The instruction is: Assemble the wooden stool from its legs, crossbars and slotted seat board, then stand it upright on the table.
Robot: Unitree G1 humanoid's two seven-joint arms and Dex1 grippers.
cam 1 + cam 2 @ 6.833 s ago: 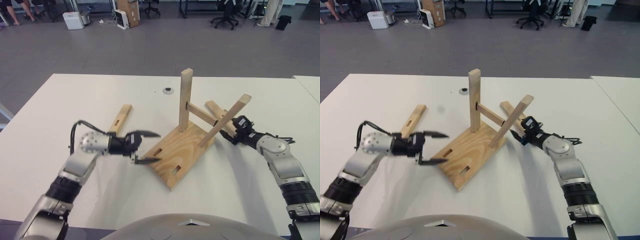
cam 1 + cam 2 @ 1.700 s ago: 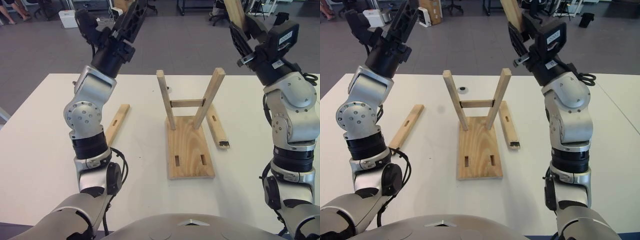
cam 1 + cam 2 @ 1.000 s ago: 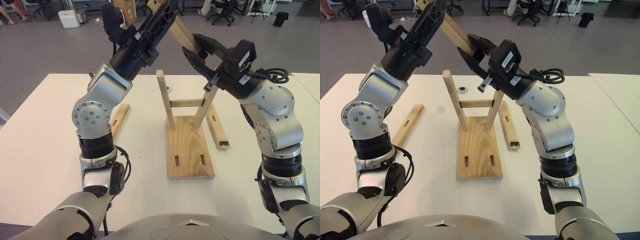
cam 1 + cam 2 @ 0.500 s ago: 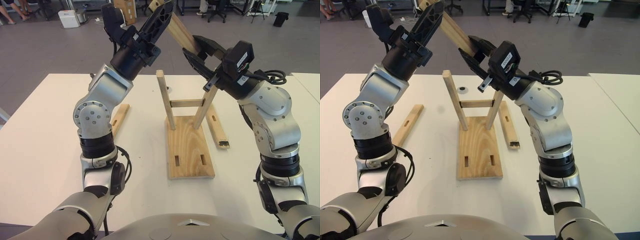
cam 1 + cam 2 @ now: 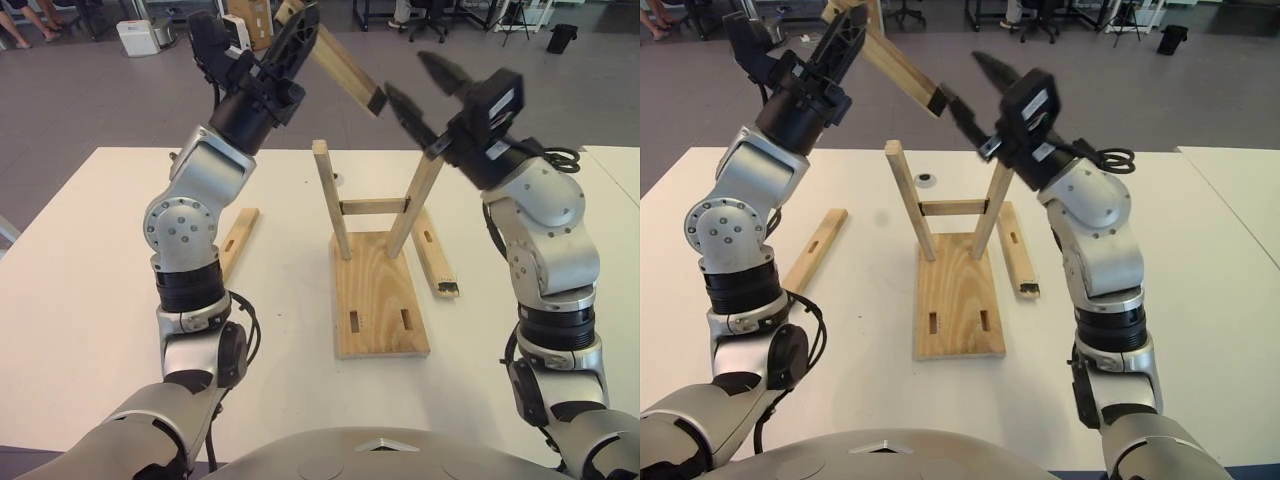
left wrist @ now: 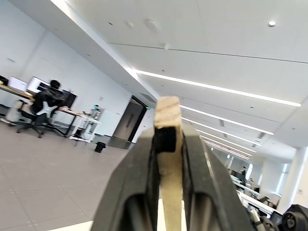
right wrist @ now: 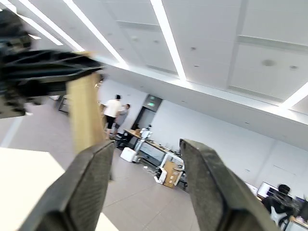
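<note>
Left pincer (image 5: pixel 300 30) clenched on a loose crossbar (image 5: pixel 350 75), gripping near its upper end. The crossbar slants down toward 4 o'clock, its dark-tipped free end in the air. In the left wrist view the crossbar (image 6: pixel 167 139) sits tight between the two fingers (image 6: pixel 130 192).

Right pincer (image 5: pixel 404 72) released and spread wide, holding nothing. Its tips are just beside the crossbar's free end; I can't tell if they touch it.

Both arms are raised high, elbows bent and forearms angled inward. They meet above the 12 o'clock end of the seat board (image 5: pixel 380 295).

The seat board lies flat on the worktop (image 5: pixel 80 280), mid-scene. Two standing legs (image 5: pixel 330 200) are already planted at its far end, tilted apart and joined by a crossbar (image 5: pixel 374 206). Two near slots (image 5: pixel 355 320) at the board's 6 o'clock end are unfilled.

One slotted piece (image 5: pixel 235 240) lies flat at 9 o'clock of the board, apart from it. Another loose piece (image 5: pixel 434 255) lies at 3 o'clock, just beside the board edge.

Step, my read: a crossbar is up in the air between the arms, carried by the left only. The next move probably calls for carrying the crossbar down to the loose leg on the left and using the right pincer to steady the board or the leg.

Stool looks roughly half built, not upright yet.
</note>
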